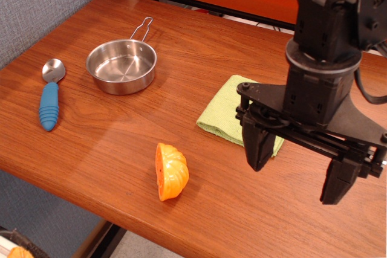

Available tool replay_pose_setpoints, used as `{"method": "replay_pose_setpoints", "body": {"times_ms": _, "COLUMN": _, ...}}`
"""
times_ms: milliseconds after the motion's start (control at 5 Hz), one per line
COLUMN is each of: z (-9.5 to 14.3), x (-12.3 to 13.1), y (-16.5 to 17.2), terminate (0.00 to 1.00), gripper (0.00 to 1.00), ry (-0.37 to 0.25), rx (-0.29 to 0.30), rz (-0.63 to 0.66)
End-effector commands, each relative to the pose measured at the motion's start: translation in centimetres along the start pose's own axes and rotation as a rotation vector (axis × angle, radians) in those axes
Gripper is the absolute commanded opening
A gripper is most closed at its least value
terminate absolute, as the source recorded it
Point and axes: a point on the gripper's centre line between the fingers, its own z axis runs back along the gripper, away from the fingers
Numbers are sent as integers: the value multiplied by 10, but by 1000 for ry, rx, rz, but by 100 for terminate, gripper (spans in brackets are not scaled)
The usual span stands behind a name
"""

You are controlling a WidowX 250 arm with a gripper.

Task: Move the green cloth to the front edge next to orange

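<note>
The black arm comes down from the upper right of the frame, wrist vertical, its gripper pointing down with the two fingers spread wide apart and nothing between them. It hangs over the right part of the wooden table. The green cloth lies flat at centre right, partly hidden behind the left finger. The orange sits at lower centre, near the front edge, apart from the cloth. A steel pan and a blue-handled spoon lie at upper left.

Wood table: cloth, orange, pan, spoon
</note>
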Motion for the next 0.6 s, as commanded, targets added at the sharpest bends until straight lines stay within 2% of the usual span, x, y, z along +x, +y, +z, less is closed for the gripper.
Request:
{"method": "replay_pose_setpoints", "body": {"times_ms": 0, "z": 0, "x": 0, "y": 0, "terminate": 0, "gripper": 100, "ry": 0, "rx": 0, "rz": 0}}
{"method": "replay_pose_setpoints", "body": {"times_ms": 400, "z": -17, "x": 49, "y": 51, "terminate": 0, "gripper": 100, "ry": -37, "rx": 20, "rz": 165}}
